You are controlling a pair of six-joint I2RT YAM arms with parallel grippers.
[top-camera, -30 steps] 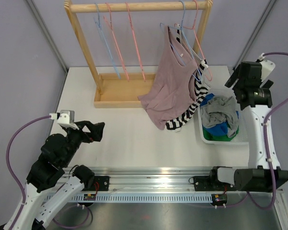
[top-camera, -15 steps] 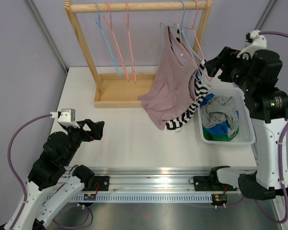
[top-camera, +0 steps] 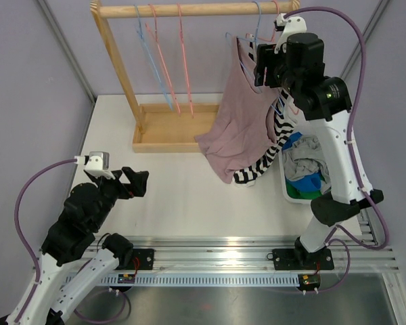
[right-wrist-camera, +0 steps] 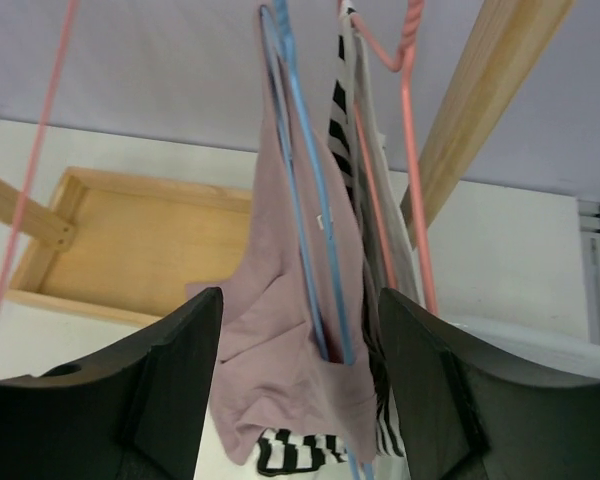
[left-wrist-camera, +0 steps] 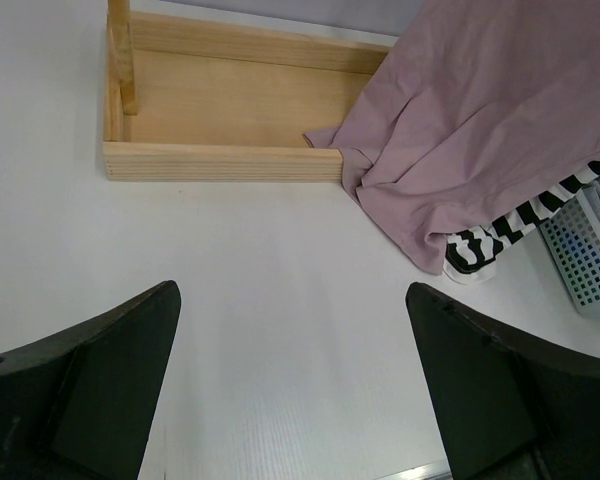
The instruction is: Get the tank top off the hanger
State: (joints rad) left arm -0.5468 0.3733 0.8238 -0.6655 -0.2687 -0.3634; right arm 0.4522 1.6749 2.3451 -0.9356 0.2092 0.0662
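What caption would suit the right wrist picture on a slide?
The open right hand straddles a pink tank top on its blue hanger, beside a striped garment on the wooden rack.

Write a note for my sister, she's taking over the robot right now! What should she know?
Left gripper: open, empty, over the table, away from the clothes.
Right gripper: open, up at the wooden rack, fingers either side of the pink tank top and blue hanger, not gripping.
Tank top: hanging on its hanger, striped garment beside it.
Done: nothing removed.
Left: grip the top, pull it off.
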